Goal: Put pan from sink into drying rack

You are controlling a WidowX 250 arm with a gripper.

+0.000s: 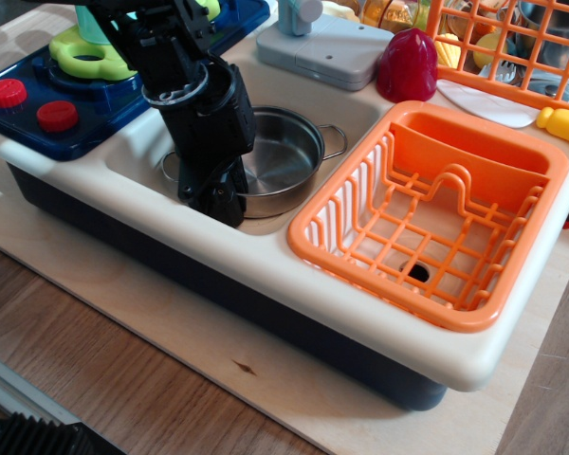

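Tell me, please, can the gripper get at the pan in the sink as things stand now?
Probably yes. The gripper is down at the near rim of the pan inside the sink, and nothing lies between them. Whether its fingers already grip the rim cannot be seen.

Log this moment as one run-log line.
stage: grasping | gripper: at near rim of pan, closure unclear | pan: in sink | drying rack: empty

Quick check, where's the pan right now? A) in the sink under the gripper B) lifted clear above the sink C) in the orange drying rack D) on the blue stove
A: the pan sits low inside the sink, with the gripper down at its near rim; the drying rack holds no pan.
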